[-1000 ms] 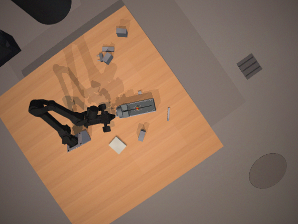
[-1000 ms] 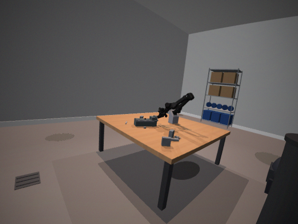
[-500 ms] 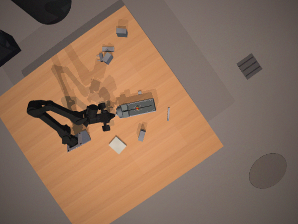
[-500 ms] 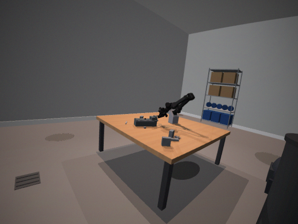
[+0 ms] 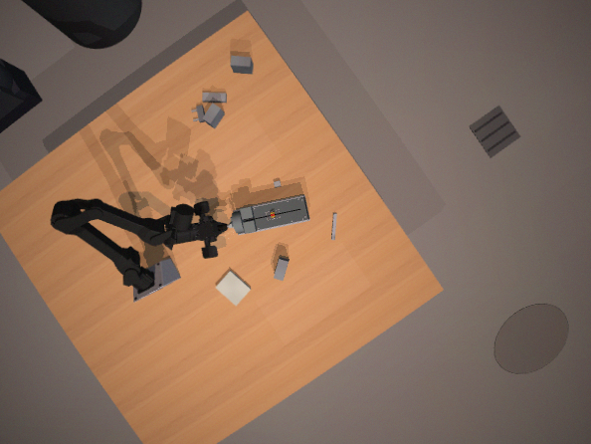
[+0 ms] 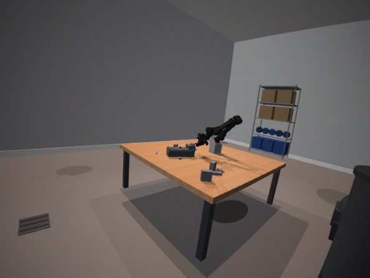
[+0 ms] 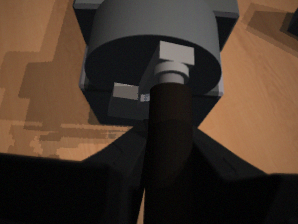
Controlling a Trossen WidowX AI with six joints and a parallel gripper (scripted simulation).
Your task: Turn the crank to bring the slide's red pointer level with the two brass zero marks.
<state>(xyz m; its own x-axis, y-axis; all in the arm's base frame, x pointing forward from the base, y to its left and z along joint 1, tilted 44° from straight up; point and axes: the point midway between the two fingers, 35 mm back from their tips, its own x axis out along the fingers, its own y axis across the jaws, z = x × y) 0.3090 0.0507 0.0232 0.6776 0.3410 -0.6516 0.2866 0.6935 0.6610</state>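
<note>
The machine (image 5: 294, 207) (image 6: 180, 152) (image 7: 150, 20) is a long grey box with a round drum at the end facing the arm. Its slide's red pointer (image 5: 273, 215) is a tiny spot near the middle of the dark slot; whether it is level with the brass marks is too small to tell. The crank's light grey arm (image 7: 176, 52) angles across the drum face. Its dark brown handle (image 7: 171, 102) points toward the wrist camera. My gripper (image 5: 227, 227) (image 6: 197, 145) (image 7: 165, 129) is shut on the handle, with the fingertips partly hidden behind it.
A cream block (image 5: 233, 287) and a grey block (image 5: 281, 269) lie on one side of the machine. A small grey cube (image 5: 277, 183) is on the other side. A thin strip (image 5: 333, 226) lies past the far end. Grey blocks (image 5: 214, 115) (image 6: 206, 175) stand farther off.
</note>
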